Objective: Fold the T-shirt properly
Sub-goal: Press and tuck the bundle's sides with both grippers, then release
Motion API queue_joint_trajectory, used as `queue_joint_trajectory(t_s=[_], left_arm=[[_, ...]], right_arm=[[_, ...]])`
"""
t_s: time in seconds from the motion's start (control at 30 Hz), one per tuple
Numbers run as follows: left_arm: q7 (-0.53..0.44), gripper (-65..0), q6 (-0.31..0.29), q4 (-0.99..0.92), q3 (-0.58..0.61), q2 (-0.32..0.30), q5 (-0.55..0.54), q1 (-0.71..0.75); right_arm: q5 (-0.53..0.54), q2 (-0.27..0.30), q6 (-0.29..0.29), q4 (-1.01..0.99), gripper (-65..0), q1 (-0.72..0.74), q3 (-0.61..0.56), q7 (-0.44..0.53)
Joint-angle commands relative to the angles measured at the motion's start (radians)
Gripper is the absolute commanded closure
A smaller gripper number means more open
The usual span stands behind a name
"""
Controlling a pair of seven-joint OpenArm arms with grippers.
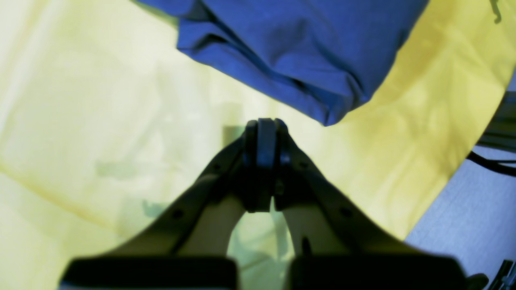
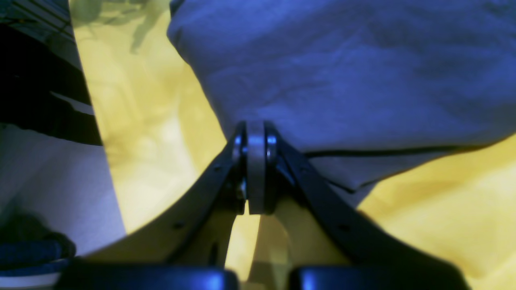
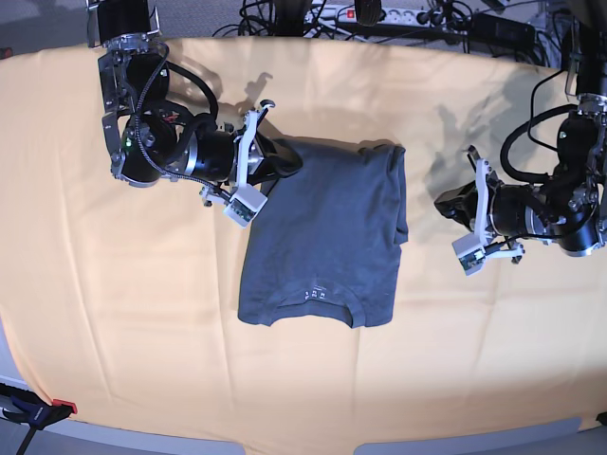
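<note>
The dark slate-grey T-shirt (image 3: 322, 237) lies flat on the orange-yellow cloth, folded into a compact rectangle with its collar (image 3: 315, 294) toward the front. My right gripper (image 3: 292, 156) is shut, with its tip above the shirt's far left corner. In the right wrist view the gripper (image 2: 255, 129) hovers above the shirt's edge (image 2: 342, 80); no fabric is pinched. My left gripper (image 3: 441, 202) is shut and empty, to the right of the shirt and apart from it. In the left wrist view the gripper (image 1: 261, 125) sits just short of a shirt corner (image 1: 306, 56).
The orange-yellow cloth (image 3: 114, 284) covers most of the table. Cables and a power strip (image 3: 379, 14) lie along the back edge. A clamp (image 3: 28, 412) sits at the front left corner. The cloth's edge and grey surface (image 1: 463, 225) show right of my left gripper.
</note>
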Motion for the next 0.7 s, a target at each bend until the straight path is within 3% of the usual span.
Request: queue_joint_trajectory(t_s=[0.0,0.1,0.23,0.4,0.57,0.67], left_arm=[[-0.01,0.0,0.003,0.011,-0.018,-0.02,-0.005,-0.013],[-0.01,0.0,0.003,0.011,-0.024,-0.022,-0.005,0.0],[-0.011,0.0,0.003,0.011,-0.024,-0.022,-0.006,-0.001],[-0.01,0.0,0.003,0.011,-0.024,-0.026,-0.005,-0.001],[-0.01,0.0,0.003,0.011,-0.024,-0.047,-0.005,-0.001],[-0.01,0.0,0.003,0.011,-0.024,-0.053,-0.005,-0.001]], right_arm=[[-0.027,0.003,0.002,0.017,0.0,0.003,0.003,0.018],[-0.155,0.004,0.002,0.017,0.0,-0.018,0.003,0.02],[-0.187,0.011,0.002,0.017,0.0,-0.051,0.003,0.033],[-0.312,0.012,-0.001,0.017,0.0,-0.089,0.003,0.033],[-0.504,0.012,-0.208,0.017,0.0,-0.085,0.003,0.032],[-0.548,0.012,-0.322,0.018,0.0,-0.085,0.003,0.012]])
